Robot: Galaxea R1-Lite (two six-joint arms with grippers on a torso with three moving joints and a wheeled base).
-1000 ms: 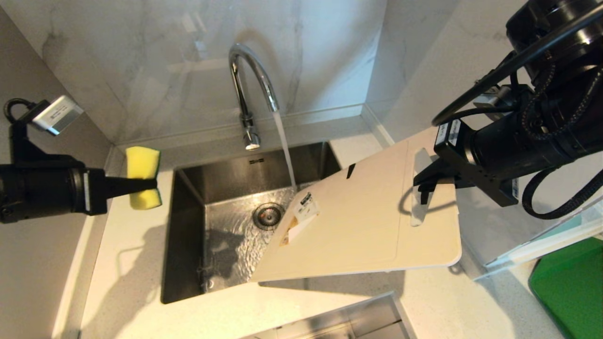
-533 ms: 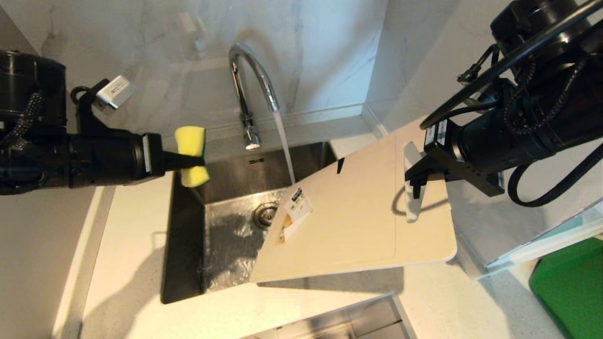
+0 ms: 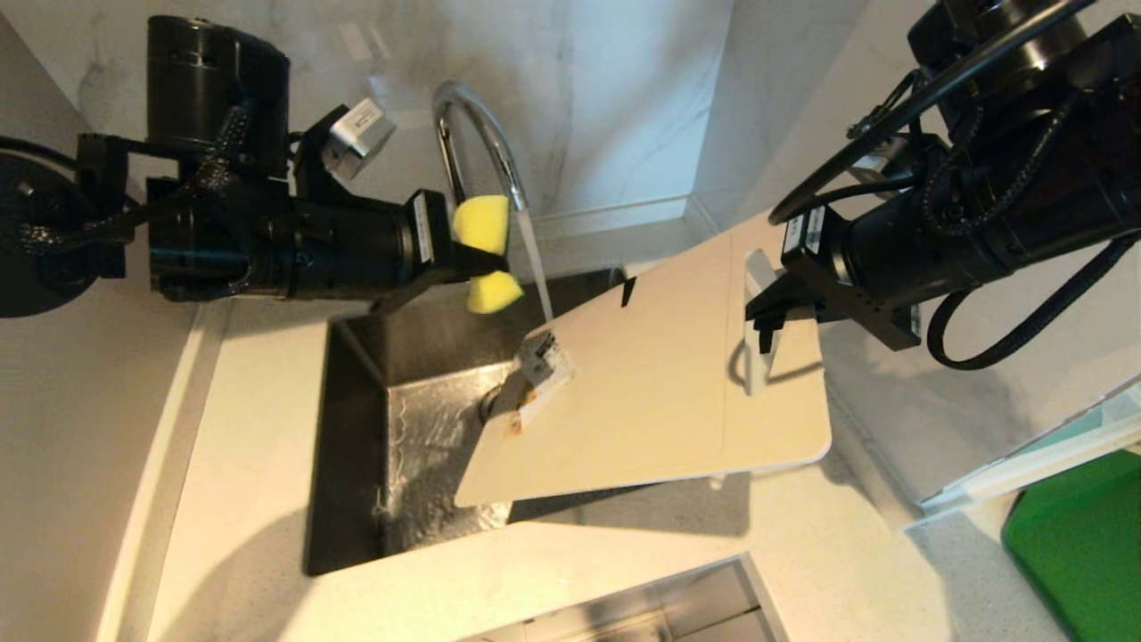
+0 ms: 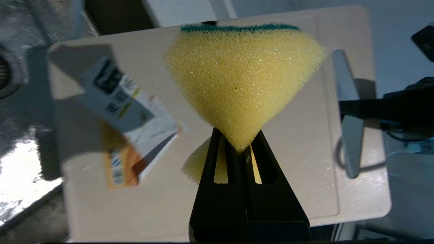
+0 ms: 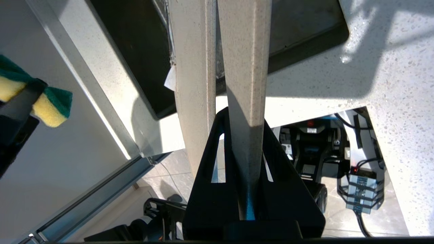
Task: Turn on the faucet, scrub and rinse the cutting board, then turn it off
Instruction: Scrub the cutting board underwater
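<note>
Head view is showing the left tool (image 3: 486,267) clenching a yellow sponge (image 3: 484,225) beside the faucet (image 3: 472,125), whose water (image 3: 535,267) is running into the sink (image 3: 357,428). Opposite, the right tool (image 3: 765,314) is gripping the cutting board (image 3: 642,392) at its handle hole, holding it tilted over the sink and the table (image 3: 624,562), its label (image 3: 539,370) nearest the stream.

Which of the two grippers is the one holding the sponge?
The left gripper, near the faucet, pinches the yellow sponge; the right gripper clamps the cutting board.
</note>
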